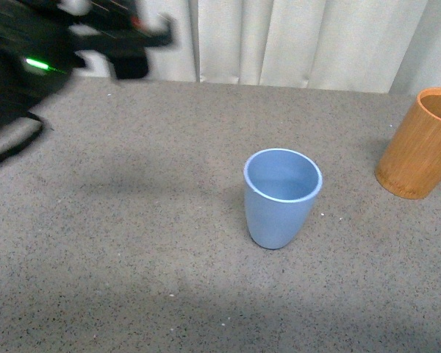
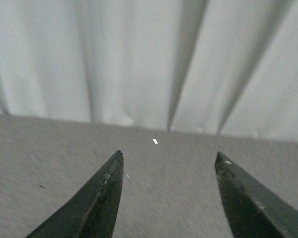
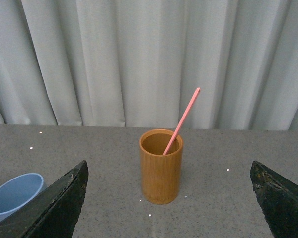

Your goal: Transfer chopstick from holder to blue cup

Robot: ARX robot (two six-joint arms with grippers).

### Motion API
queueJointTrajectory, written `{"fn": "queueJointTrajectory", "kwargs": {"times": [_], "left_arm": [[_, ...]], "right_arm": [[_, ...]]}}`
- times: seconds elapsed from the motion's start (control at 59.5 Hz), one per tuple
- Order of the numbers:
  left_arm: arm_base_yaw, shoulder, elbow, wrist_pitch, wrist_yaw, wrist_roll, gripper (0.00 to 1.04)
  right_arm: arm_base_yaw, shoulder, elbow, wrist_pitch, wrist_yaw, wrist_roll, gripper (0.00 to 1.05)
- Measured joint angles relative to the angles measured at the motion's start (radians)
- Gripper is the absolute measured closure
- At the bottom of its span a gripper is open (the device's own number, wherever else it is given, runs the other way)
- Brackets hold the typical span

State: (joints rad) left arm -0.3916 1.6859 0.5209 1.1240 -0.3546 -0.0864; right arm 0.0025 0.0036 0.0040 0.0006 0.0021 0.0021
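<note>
Chopstick is leaning tilted inside the holder, its upper end poking well above the rim. The grey speckled surface is carrying the holder at the right and the blue cup near the middle, well apart. The left gripper and right gripper are holding their fingers spread wide, gripping nothing.

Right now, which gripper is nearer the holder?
Right. The right gripper faces the holder head-on, short of it; the left gripper sits far across the table.
</note>
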Motion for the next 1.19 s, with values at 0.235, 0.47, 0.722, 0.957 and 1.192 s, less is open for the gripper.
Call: {"fn": "queueJointTrajectory", "kwargs": {"times": [0.235, 0.47, 0.722, 0.957, 1.192], "left_arm": [[0.385, -0.629, -0.460, -0.248, 0.325, 0.061, 0.93], [0.389, -1.648, -0.501, -1.114, 0.356, 0.077, 1.01], [0.389, -1.681, -0.501, -1.123, 0.354, 0.078, 1.01], [0.389, -1.681, -0.501, -1.123, 0.354, 0.079, 1.01], [0.389, -1.681, -0.501, -1.123, 0.355, 0.079, 0.86]], "right_arm": [[0.000, 0.000, 0.000, 0.000, -0.004, 0.000, 0.10], [0.000, 0.000, 0.000, 0.000, -0.001, 0.000, 0.10], [0.000, 0.000, 0.000, 0.000, -0.003, 0.000, 0.10], [0.000, 0.000, 0.000, 0.000, -0.003, 0.000, 0.10], [0.000, 0.000, 0.000, 0.000, -0.003, 0.000, 0.10]]}}
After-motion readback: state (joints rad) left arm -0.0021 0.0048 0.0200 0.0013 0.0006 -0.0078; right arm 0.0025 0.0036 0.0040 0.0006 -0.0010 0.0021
